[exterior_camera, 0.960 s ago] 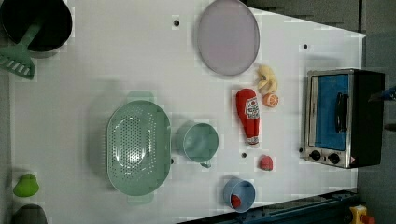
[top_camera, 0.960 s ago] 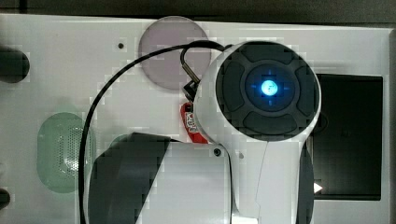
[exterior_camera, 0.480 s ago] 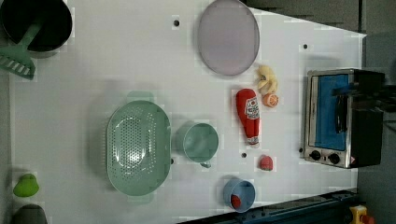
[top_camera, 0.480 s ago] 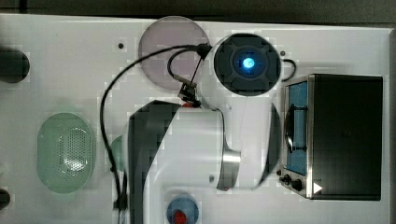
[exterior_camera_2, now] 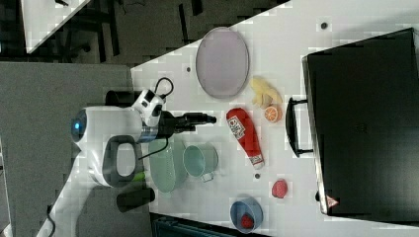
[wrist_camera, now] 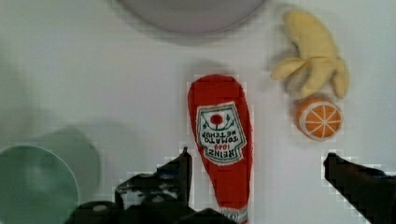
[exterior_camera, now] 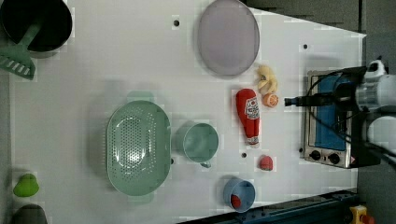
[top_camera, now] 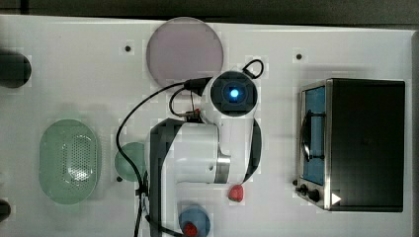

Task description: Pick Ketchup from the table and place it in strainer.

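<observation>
White surface (exterior_camera: pixel 93 70) carries the Ketchup (exterior_camera: pixel 248 116), lying flat between cup (exterior_camera: pixel 201 142) and toaster oven (exterior_camera: pixel 327 119), well right of the strainer (exterior_camera: pixel 137 147) in the left view. From the top view the arm (top_camera: pixel 197 153) hides the bottle; the wrist view shows the released hand (wrist_camera: pixel 257 170), fingers wide, straddling its cap end.

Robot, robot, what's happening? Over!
Gripper open above red ketchup squeeze bottle. Bottle lying on table, not held. Pale green oval strainer empty. Green cup sits between them.
</observation>
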`<state>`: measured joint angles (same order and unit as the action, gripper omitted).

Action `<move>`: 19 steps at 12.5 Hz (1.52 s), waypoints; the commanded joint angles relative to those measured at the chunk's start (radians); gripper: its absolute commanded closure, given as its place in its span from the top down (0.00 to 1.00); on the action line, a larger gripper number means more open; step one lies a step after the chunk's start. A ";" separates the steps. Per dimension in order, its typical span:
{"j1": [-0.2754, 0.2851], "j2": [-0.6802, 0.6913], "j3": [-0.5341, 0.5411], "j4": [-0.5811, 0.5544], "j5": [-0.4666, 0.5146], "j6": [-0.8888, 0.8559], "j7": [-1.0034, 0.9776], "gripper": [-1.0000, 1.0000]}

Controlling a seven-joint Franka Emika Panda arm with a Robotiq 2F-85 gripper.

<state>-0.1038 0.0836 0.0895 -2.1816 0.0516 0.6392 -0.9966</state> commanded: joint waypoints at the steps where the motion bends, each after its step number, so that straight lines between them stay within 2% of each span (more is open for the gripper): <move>1: -0.005 0.023 0.016 -0.047 -0.003 0.086 -0.107 1.00; 3: -0.004 0.065 0.021 -0.078 -0.016 0.144 -0.106 1.00; 6: -0.003 0.130 0.021 -0.107 -0.101 0.227 -0.080 1.00; 15: 0.018 0.302 0.022 -0.173 -0.101 0.461 -0.027 1.00; 16: 0.018 0.317 0.020 -0.173 -0.101 0.470 -0.017 0.96; 19: 0.019 0.325 0.022 -0.170 -0.101 0.480 -0.017 0.61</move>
<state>-0.0900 0.4229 0.1077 -2.3594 -0.0498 1.0908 -1.0371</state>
